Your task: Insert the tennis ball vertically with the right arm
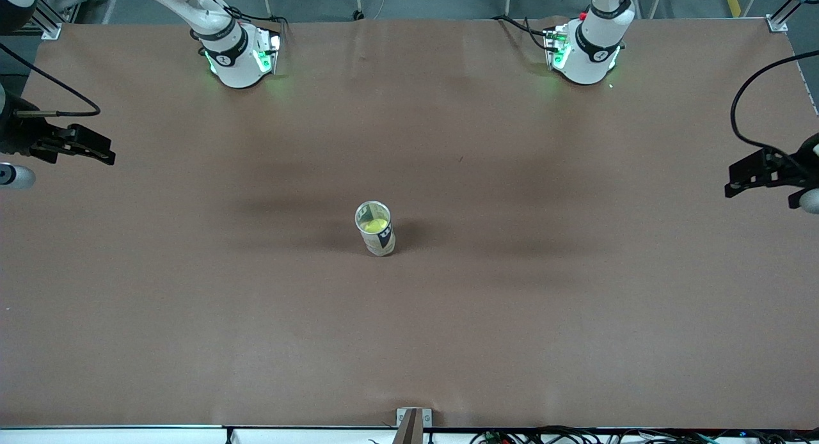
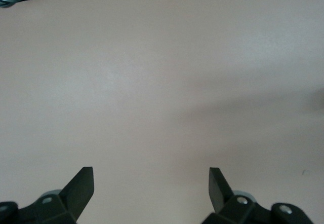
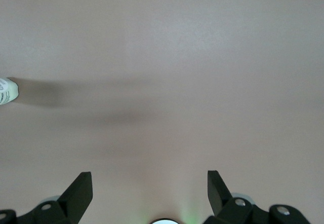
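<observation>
You see the can [image 1: 375, 229] standing upright at the middle of the counter [image 1: 409, 316], well apart from both hands, about midway between them. The tennis ball [image 1: 375, 225] sits inside it, visible through the open top. The right hand [image 1: 96, 152] hangs over the counter's edge at the right arm's end, its 2 fingers [image 3: 81, 189] spread wide and holding nothing. The left hand [image 1: 736, 182] moves over the left arm's end, fingers [image 2: 81, 186] also wide and holding nothing.
</observation>
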Action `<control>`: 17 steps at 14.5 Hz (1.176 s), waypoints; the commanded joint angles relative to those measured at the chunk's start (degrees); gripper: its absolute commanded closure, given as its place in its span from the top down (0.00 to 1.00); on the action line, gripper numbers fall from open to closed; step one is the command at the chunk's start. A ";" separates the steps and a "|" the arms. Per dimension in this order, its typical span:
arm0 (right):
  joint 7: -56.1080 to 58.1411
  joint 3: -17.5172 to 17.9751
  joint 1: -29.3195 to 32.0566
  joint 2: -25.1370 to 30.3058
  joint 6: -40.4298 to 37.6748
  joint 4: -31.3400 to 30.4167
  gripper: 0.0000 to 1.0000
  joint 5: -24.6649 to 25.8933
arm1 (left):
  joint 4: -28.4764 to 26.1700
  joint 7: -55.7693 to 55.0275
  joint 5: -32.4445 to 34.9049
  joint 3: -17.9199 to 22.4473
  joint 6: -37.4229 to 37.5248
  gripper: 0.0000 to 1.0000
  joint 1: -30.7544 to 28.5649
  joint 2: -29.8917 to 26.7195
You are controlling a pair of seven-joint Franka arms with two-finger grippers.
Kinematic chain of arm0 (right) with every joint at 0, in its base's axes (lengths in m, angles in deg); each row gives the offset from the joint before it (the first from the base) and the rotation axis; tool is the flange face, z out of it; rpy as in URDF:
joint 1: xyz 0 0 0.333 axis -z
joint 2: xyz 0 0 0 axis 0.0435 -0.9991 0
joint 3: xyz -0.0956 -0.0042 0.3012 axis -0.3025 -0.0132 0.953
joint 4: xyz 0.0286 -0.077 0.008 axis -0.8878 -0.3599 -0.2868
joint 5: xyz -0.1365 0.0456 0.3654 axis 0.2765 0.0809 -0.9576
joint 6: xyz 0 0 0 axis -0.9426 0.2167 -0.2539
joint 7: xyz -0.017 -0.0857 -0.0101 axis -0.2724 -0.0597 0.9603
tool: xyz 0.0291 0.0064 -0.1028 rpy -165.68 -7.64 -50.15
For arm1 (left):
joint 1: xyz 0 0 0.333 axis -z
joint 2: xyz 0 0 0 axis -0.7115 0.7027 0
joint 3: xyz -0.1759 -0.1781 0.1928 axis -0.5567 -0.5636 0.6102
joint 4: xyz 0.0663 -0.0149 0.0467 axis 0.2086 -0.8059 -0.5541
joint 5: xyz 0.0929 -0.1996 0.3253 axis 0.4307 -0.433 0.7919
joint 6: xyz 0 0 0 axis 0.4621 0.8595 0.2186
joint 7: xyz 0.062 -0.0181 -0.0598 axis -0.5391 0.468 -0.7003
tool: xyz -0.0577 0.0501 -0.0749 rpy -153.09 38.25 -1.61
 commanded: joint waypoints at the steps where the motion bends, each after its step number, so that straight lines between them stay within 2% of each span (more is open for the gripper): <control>1: 0.00 0.97 0.36 0.29 -0.81 0.21 1.00 -0.14 | -3.58 -1.77 1.14 -1.24 1.16 1.00 -2.30 -5.28; 3: -0.27 0.97 -0.78 0.29 -1.51 0.03 1.00 -0.06 | -6.30 -3.61 0.97 -6.67 1.33 1.00 -7.56 -7.32; 4: -0.27 1.06 -0.79 0.29 -2.90 0.12 1.00 -0.14 | -7.97 -4.40 0.79 -7.49 1.25 1.00 -8.64 -8.81; 9: 0.26 0.97 -0.53 0.72 -5.38 0.12 1.00 -0.06 | -13.35 -11.17 0.61 -9.16 1.07 1.00 -9.61 -13.56; 13: 0.17 0.97 -0.61 0.81 -5.29 -0.32 1.00 -0.14 | -13.53 -12.32 0.97 -9.60 2.47 1.00 -10.22 -14.27; 17: 0.26 0.97 -0.44 1.86 -5.29 -1.02 1.00 -0.14 | -13.53 -12.32 2.19 -12.49 3.27 1.00 -10.93 -14.36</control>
